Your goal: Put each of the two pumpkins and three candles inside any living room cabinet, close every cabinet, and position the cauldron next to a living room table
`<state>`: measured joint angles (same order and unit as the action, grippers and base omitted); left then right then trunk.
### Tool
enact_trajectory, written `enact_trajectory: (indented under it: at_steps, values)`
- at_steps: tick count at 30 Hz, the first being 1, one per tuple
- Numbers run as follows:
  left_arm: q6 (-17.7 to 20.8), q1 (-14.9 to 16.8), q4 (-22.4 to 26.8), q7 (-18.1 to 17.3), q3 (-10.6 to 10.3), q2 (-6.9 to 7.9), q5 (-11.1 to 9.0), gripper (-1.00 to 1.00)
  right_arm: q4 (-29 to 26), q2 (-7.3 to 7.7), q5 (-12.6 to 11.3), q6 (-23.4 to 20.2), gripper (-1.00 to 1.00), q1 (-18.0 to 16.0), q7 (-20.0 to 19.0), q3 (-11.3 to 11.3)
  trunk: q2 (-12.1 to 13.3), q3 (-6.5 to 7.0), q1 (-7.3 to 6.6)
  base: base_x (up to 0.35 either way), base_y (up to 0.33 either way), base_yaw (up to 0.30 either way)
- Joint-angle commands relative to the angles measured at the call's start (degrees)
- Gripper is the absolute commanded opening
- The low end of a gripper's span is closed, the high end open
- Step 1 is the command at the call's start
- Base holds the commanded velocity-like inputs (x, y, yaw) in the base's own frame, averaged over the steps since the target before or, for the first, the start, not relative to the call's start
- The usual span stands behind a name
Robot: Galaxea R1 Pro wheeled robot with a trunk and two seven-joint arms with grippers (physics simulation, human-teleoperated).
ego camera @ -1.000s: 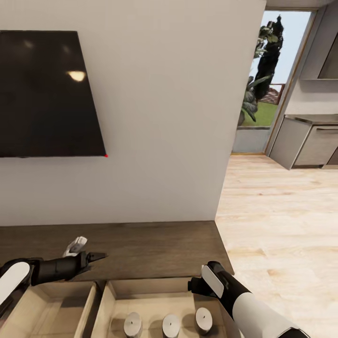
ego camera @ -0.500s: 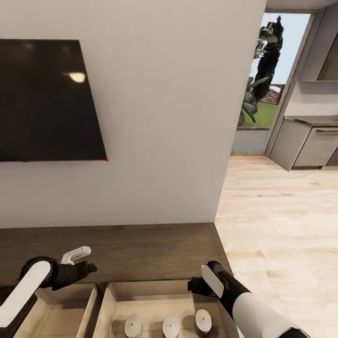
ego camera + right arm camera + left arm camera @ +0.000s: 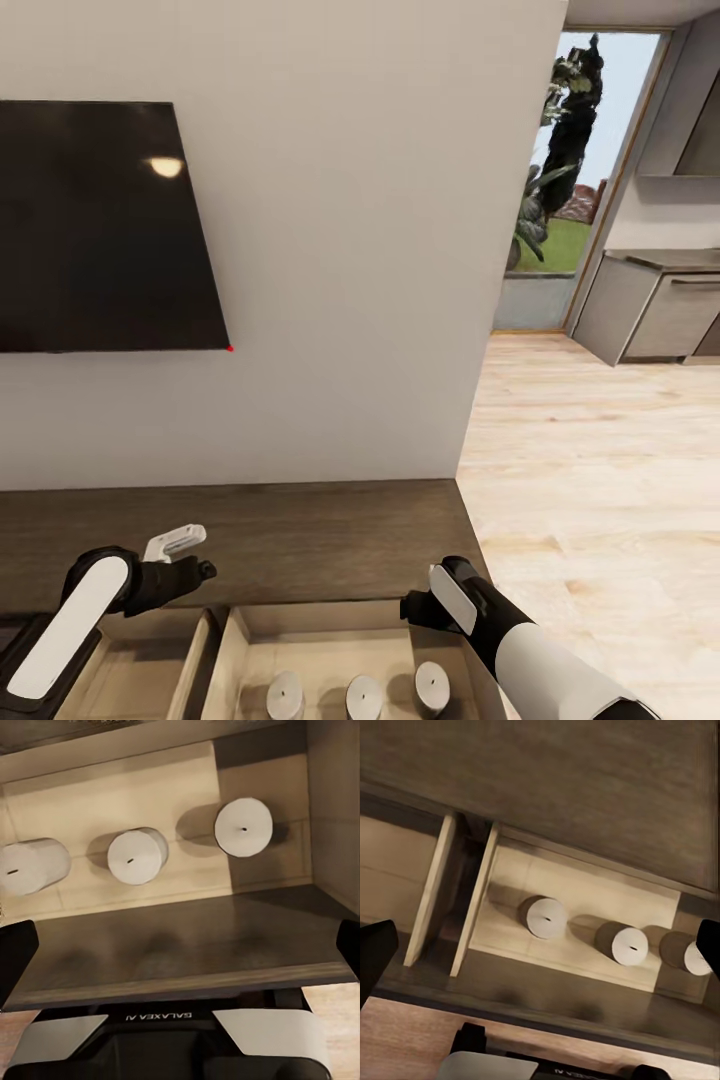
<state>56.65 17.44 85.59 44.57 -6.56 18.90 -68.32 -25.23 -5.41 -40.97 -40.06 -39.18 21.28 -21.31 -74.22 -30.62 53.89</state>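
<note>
Three candles (image 3: 241, 827) stand in the open cabinet (image 3: 300, 535) drawer — wrist views show all.

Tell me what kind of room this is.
Most likely a living room: a wall-mounted TV hangs above a long dark wood cabinet, with wood flooring running toward grey kitchen units.

three candles (image 3: 622, 938) stand in a row in an open drawer (image 3: 577, 889) of the cabinet (image 3: 585, 787), mid-frame; the rightmost seems partly cut off. another drawer (image 3: 394, 862) lies open at left.
</note>
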Motion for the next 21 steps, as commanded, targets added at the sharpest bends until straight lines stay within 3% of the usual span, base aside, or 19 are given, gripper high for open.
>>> enact_trajectory:
  at_steps: [1, 12, 21]
  values:
    - [0.0, 0.0, 0.2, 0.6, -0.1, 0.03, -0.5, 1.00, -0.1, 0.05, -0.6, -0.1, 1.00, 0.0, 0.5, -0.4, 0.4, 0.12, -0.22, 0.000, 0.000, 0.000]
    - [0.0, 0.0, 0.4, 0.6, -0.1, 0.00, -0.5, 1.00, -0.1, 0.05, -0.6, -0.1, 1.00, 0.0, 0.5, -0.4, 4.8, 2.10, -2.64, 0.000, 0.000, 0.000]
    - [0.1, 0.0, 0.5, 0.4, -0.1, 0.00, -0.6, 1.00, -0.1, 0.05, -0.6, -0.1, 1.00, 0.0, 0.5, -0.4, 4.8, 2.10, -2.64, -0.011, 0.000, 0.000]
